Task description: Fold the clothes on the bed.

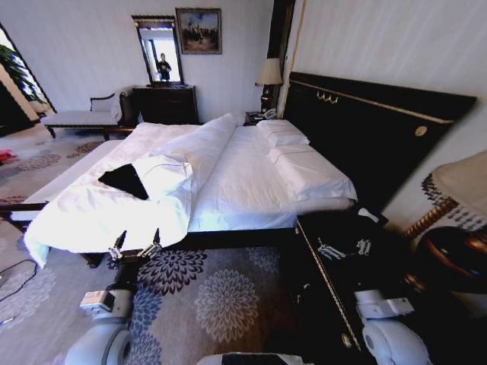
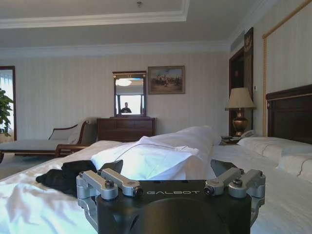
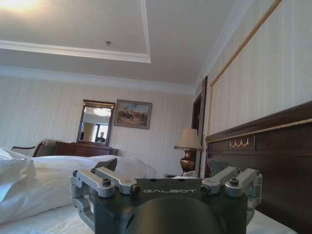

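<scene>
Nearest, the left pincer (image 1: 138, 244) hangs just off the bed's (image 1: 243, 194) near edge, over the flowered carpet (image 1: 205, 300), its two fingers spread wide with nothing between them. From the left wrist view the same pincer (image 2: 170, 170) points across the white bedding, level with the mattress, jaws apart. The right pincer (image 1: 344, 248) sits lower right, over a dark nightstand (image 1: 335, 266) beside the bed, close to the headboard (image 1: 373, 129); its fingers are also spread and empty, and the right wrist view shows it (image 3: 163, 168) aimed along the bed with the headboard (image 3: 273, 156) beside it.

Just beyond the left pincer lies the duvet (image 1: 106, 209), bunched and draped over the near side of the bed. On it, a little further in, the shirt (image 1: 125, 181) rests as a crumpled black heap, touching a folded-back lump of duvet on its right. In the left wrist view the shirt (image 2: 66, 176) lies ahead of the pincer, against that white fold (image 2: 151, 158).

Further on, two pillows (image 1: 293, 148) lie against the headboard. Past the bed stand a lamp (image 1: 268, 76), a dark dresser (image 1: 166, 105) with a mirror (image 1: 158, 49) and a framed painting (image 1: 198, 30) on the far wall, and a pale chaise (image 1: 80, 115) to the left
</scene>
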You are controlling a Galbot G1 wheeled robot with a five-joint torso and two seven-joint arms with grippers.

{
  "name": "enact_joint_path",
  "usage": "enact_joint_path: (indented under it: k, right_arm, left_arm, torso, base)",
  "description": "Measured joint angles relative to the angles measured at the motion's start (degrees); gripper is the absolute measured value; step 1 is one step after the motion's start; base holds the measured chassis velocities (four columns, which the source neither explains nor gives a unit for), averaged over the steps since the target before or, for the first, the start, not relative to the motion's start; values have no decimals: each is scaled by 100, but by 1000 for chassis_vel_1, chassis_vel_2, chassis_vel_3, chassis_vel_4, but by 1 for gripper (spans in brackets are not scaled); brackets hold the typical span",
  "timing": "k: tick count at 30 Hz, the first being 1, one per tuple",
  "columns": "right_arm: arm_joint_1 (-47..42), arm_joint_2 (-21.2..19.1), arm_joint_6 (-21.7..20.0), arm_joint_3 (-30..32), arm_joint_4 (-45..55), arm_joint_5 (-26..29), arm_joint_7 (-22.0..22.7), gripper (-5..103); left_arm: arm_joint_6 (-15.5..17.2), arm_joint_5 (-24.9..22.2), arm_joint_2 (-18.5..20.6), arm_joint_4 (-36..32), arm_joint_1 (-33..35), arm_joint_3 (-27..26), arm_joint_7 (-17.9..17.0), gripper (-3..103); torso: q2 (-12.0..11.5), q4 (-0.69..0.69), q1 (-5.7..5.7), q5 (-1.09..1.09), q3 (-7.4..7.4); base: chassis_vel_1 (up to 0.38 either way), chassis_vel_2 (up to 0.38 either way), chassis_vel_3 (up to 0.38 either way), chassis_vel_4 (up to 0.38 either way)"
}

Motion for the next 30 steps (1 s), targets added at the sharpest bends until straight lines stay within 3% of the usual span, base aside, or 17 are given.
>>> enact_joint_path:
  k: [30]
  right_arm:
    - [-10, -1, 57, 68, 8, 49, 36, 100]
  left_arm:
    - [-44, 73, -62, -67, 83, 21, 28, 100]
  torso:
    - [0, 0, 1, -1, 0]
  base:
    - [-134, 134, 135, -136]
